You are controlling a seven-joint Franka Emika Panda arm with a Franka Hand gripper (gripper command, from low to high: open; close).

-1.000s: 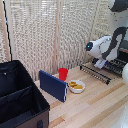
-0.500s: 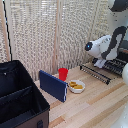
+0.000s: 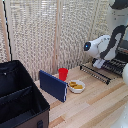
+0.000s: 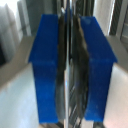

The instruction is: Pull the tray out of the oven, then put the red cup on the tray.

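The red cup [image 3: 63,74] stands upright on the wooden table, behind a white bowl. At the exterior view's right, the oven [image 3: 122,54] is mostly hidden by my arm, and its door [image 3: 96,73] lies folded down in front. The dark barred tray [image 3: 117,64] shows above that door. My gripper [image 3: 99,63] is low at the oven's mouth, far from the cup. In the wrist view, its blue fingers [image 4: 46,65] press from both sides on a thin dark metal edge [image 4: 71,70], which looks like the tray's front.
A white bowl of yellow snacks [image 3: 76,86] sits just in front of the cup. A blue flat box [image 3: 53,85] stands on edge beside it. A large black soft case [image 3: 19,97] fills the exterior view's left. A slatted blind [image 3: 45,35] backs the table.
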